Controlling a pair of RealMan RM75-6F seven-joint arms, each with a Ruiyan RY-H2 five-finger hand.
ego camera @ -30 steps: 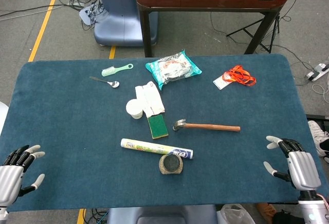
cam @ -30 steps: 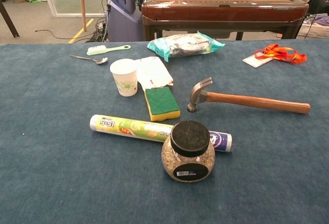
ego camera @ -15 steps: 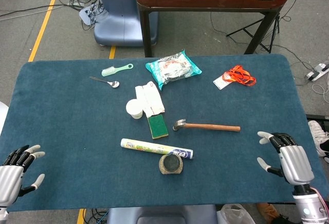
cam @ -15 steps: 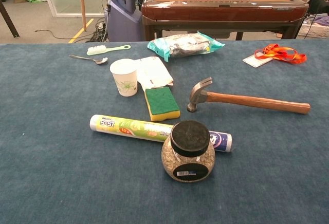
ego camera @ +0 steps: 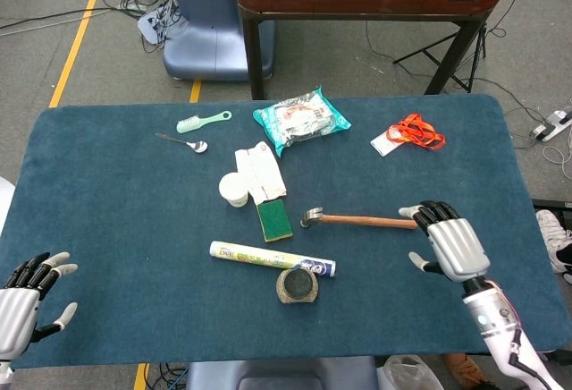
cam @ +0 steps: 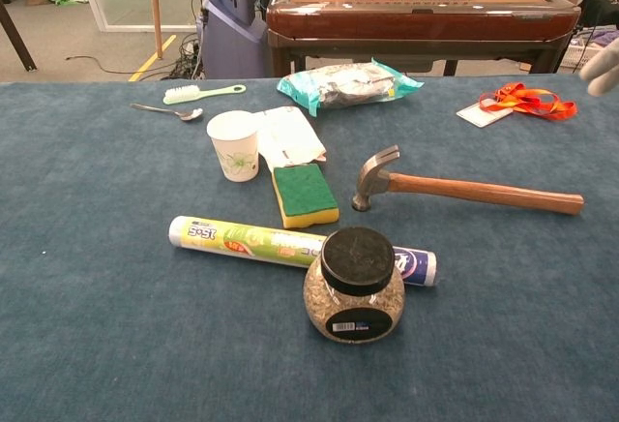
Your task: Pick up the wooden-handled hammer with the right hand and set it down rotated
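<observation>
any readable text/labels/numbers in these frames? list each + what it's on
Roll of bags: printed wrapper with large characters near its left end, too blurred to read reliably.
Jar: barcode sticker, print too small to read.
Snack packet: print unreadable.
Badge card on the orange lanyard: nothing legible.
Paper cup: green pattern only, no text.

Right robot hand [ego camera: 450, 245]: silver-grey metal back plate, black finger segments, pale grey fingertips; white forearm with thin cable along it. Left robot hand [ego camera: 25, 293]: same silver-grey back, black fingers, pale tips. Chest view: only blurred pale edge of right robot hand.
</observation>
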